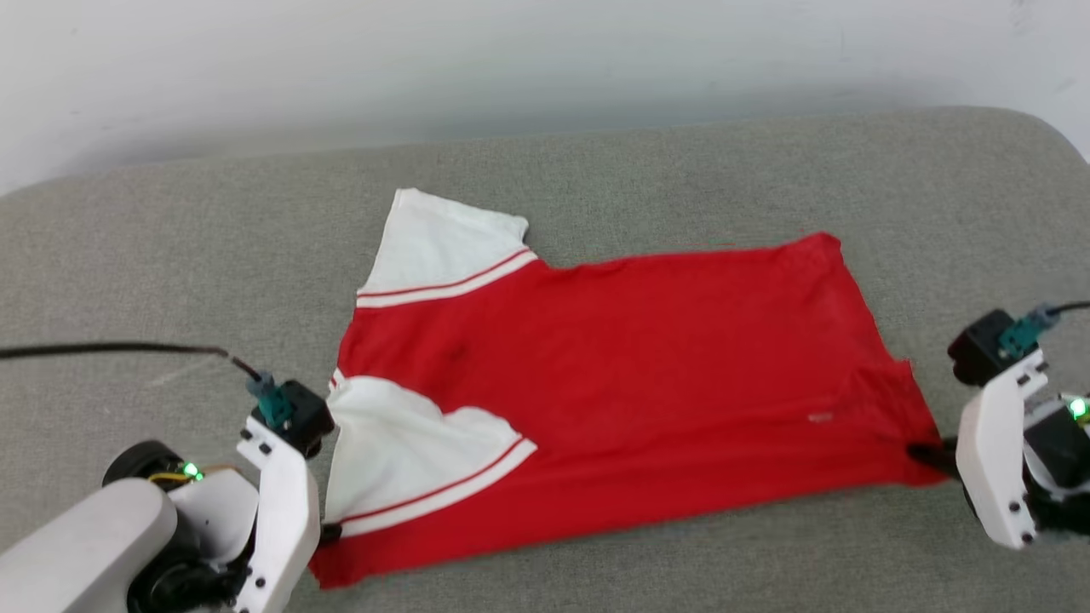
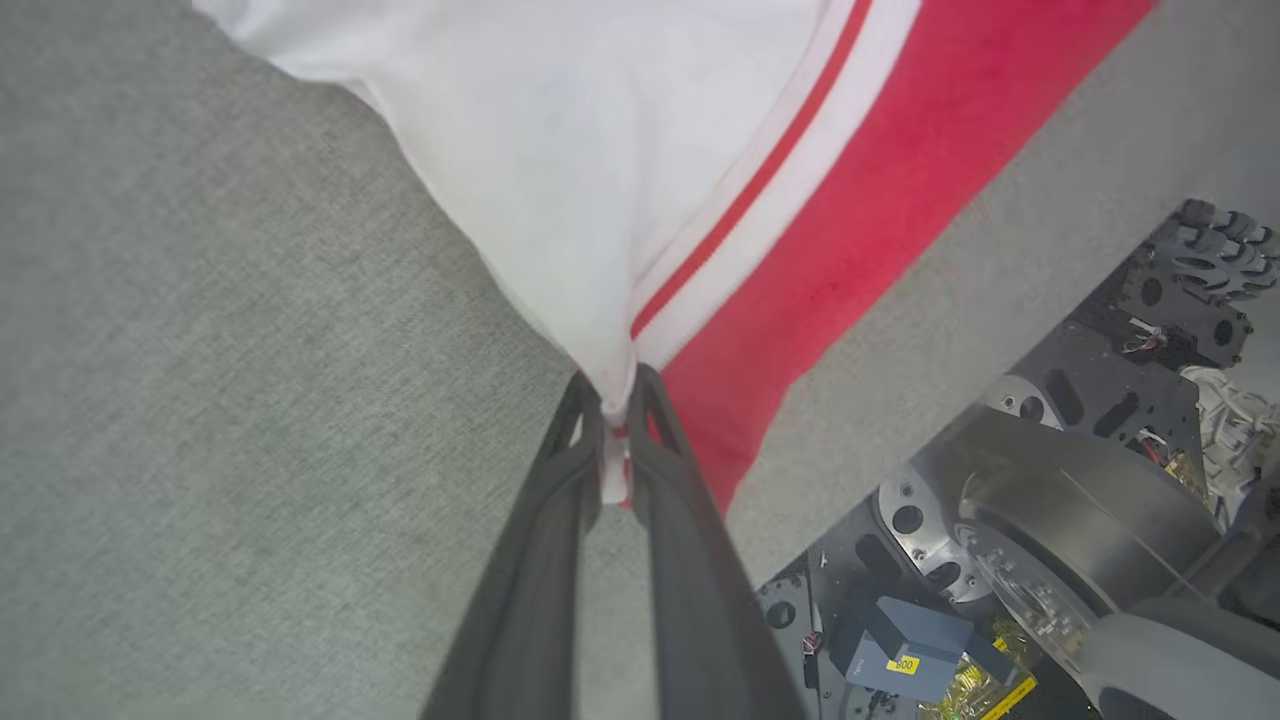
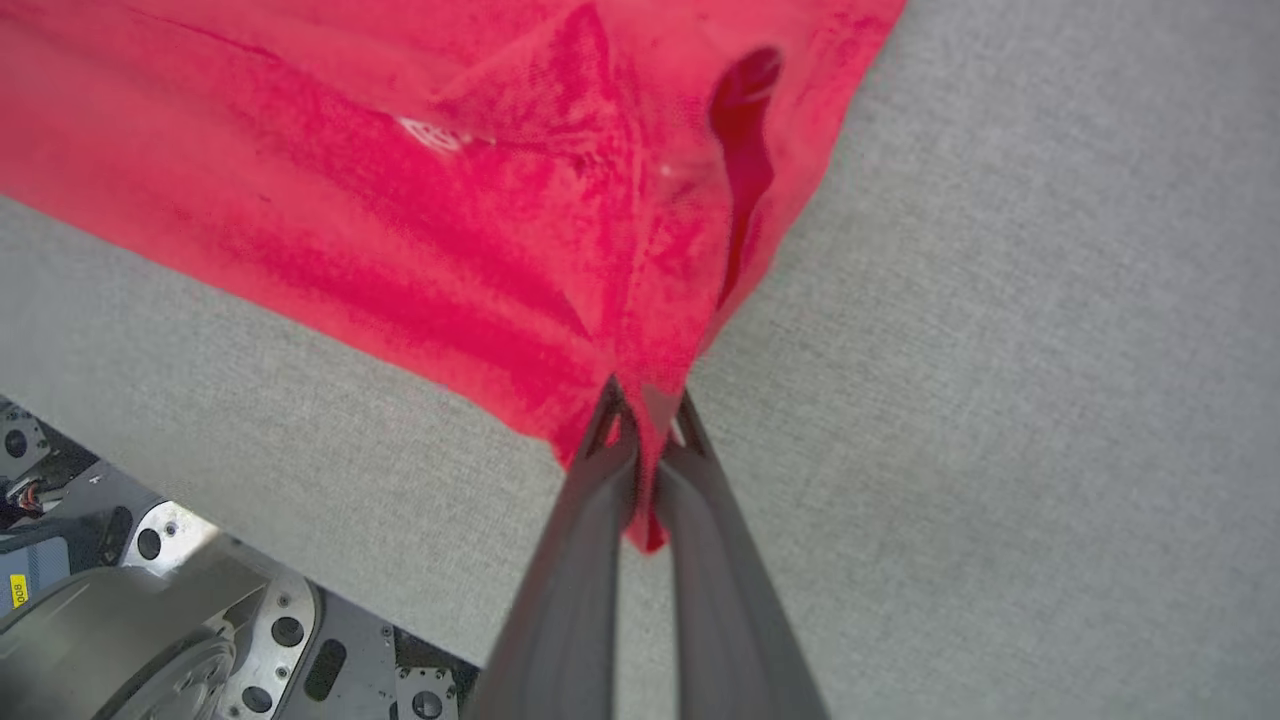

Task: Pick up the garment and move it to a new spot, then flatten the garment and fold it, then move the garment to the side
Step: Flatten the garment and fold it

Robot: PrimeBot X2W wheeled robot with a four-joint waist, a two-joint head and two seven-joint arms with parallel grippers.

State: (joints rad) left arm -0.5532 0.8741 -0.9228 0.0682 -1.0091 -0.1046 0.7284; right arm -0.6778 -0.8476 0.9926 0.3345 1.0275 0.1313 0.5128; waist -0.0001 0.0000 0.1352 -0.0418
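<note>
Item: garment [image 1: 647,358], flat on grey padded surface [image 1: 170,255], near sleeve folded in. Left claw [image 2: 618,400] pinched on nr shoulder edge; right claw [image 3: 648,400] pinched on nr hem corner. We judge: fold step. Next: open both claws, let go at near edge.

Head looks down; wrist cameras, seemingly low, sit close on the garment [image 1: 639,366].

Soft, even light, hardly any shadow; my wrist views warp at their edges, where the garment [image 3: 300,200] looks oversaturated.
</note>
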